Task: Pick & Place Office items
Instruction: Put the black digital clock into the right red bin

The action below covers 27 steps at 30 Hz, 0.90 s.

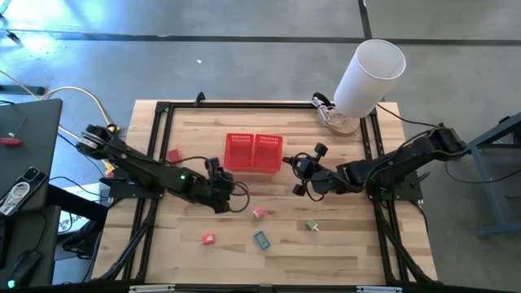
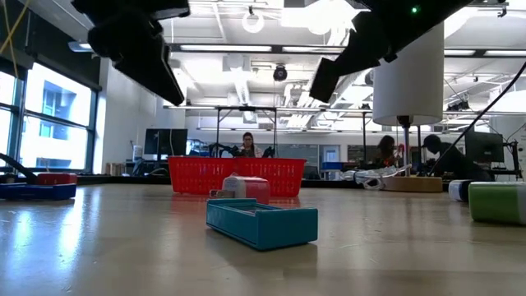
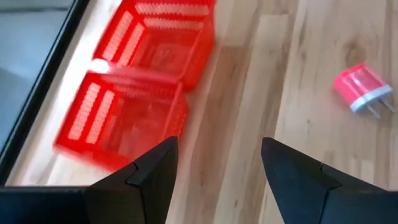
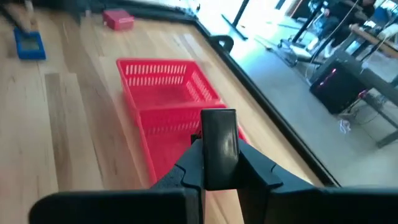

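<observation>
A red two-compartment mesh basket [image 1: 253,152] stands at the table's far middle. My right gripper [image 1: 303,172] hovers just right of it, shut on a small black item [image 4: 219,140]. My left gripper [image 1: 226,183] hangs open near the basket's left near corner, with nothing between its fingers [image 3: 155,174]. On the wood toward the near edge lie a pale pink plug [image 1: 259,212], a red-pink piece [image 1: 208,238], a teal box [image 1: 261,239] and a green piece [image 1: 312,225]. Another red piece [image 1: 173,155] lies left of the basket. A dark blue item [image 4: 29,45] lies near it. My right gripper pinches the black item between its two fingers; the item's upper end [image 4: 219,121] sticks out past the fingertips. The fingers come from the table's right, slanting downward. The item is lifted clear of the table, in front of the basket's right side.
A big white lampshade stands upright on its lamp at the far right corner beside a cable bundle [image 1: 330,110]. A black frame [image 1: 244,106] borders the wood. Bare wood [image 1: 350,244] lies near the front edge. People sit in the room behind [image 2: 246,146].
</observation>
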Available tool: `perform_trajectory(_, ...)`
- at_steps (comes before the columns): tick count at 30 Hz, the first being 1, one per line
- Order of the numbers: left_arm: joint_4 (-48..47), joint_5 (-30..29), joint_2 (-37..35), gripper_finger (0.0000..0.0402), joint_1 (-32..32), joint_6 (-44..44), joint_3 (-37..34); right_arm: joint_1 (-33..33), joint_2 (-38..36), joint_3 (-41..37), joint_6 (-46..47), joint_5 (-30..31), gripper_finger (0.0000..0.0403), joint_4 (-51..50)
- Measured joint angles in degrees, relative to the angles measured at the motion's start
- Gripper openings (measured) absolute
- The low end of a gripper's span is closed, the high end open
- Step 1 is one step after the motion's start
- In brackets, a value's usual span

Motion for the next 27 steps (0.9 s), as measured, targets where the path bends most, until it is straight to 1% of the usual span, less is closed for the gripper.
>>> perform_trajectory(2, -1.93, -0.03, -1.64, 0.0222, 0.01, -0.46, 0.0, -1.4, -0.8, -0.03, -0.44, -2.62, 0.0045, 0.21)
perform_trajectory(6, -2.92, 0.52, -3.96, 0.0222, 0.1, 0.08, -0.02, -6.81, -2.21, -0.01, -1.13, -11.71, 0.0045, 0.28)
perform_trajectory(9, -3.32, 4.83, -5.28, 0.0222, 0.95, 3.04, -0.02, -12.14, -2.19, -0.01, -1.23, -18.18, 0.0045, -0.46)
perform_trajectory(13, -5.12, 12.57, -7.01, 0.0222, 2.41, 9.46, -0.02, -18.71, -1.67, -0.01, -1.31, -24.99, 0.0045, -0.18)
perform_trajectory(16, -7.31, 15.41, -8.2, 0.0222, 3.77, 12.4, -0.07, -21.47, -1.6, -0.01, -2.68, -27.47, 0.0045, -0.12)
perform_trajectory(19, -8.22, 15.51, -9.15, 0.0222, 5.94, 13.53, -0.33, -22.65, -1.6, 0.2, -4.2, -29.49, 0.0045, -0.59)
perform_trajectory(23, -8.05, 15.92, -10.16, 0.0222, 10.2, 14.2, -0.72, -24.02, -1.35, 5.77, -3.4, -31.35, 0.0045, -9.34)
perform_trajectory(27, -8.29, 19.32, -10.54, 0.0222, 14.85, 14.65, -0.72, -24.43, 0.43, 11.16, -2.81, -30.86, 0.0045, -14.38)
